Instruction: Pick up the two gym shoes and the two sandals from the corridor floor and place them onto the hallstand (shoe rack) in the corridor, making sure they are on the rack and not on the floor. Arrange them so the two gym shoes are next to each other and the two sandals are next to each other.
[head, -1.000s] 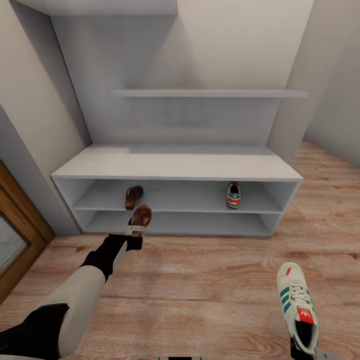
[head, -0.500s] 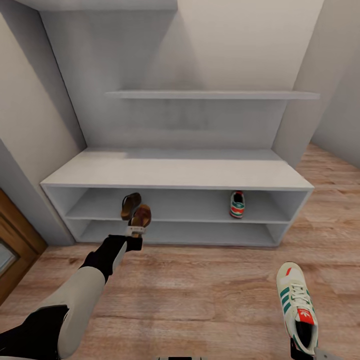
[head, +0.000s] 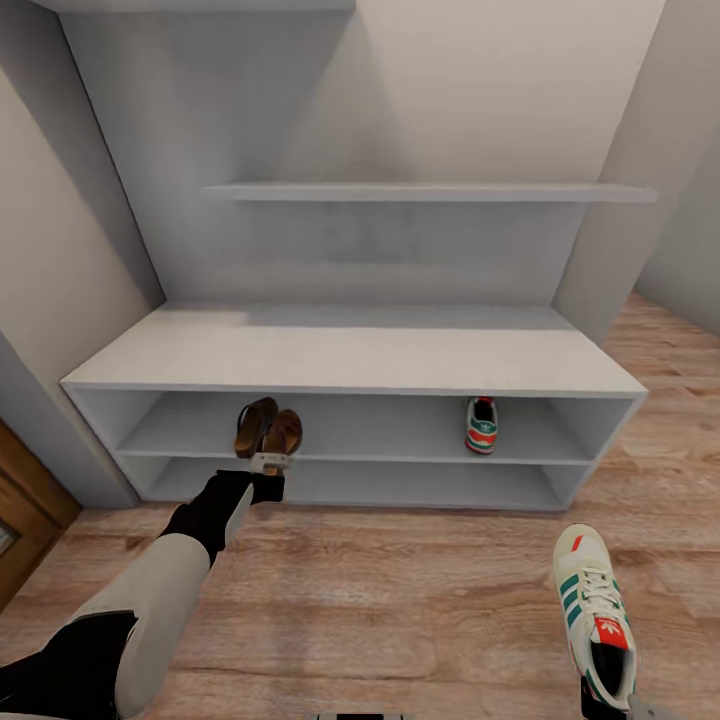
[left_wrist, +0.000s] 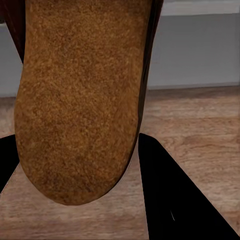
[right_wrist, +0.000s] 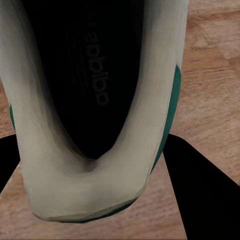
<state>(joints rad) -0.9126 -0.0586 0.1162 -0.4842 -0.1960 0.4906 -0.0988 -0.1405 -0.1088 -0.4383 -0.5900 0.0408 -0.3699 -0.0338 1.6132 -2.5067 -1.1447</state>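
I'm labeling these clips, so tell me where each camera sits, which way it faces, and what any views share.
Head view: on the head, looking forward and down at the hallstand; left arm shows.
Left wrist view: near the left gripper, facing along a held sandal.
Right wrist view: near the right gripper, facing into a held gym shoe.
Shared: sandal, gym shoe, corridor floor.

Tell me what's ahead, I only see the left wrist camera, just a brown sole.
Observer: The hallstand is ahead; one sandal already lies on its upper open shelf.
Operator: Any sneaker there?
Observer: Yes, one gym shoe sits on that shelf, toward the right end.
Operator: And the other sneaker?
Observer: The right gripper holds it by the heel, above the floor.
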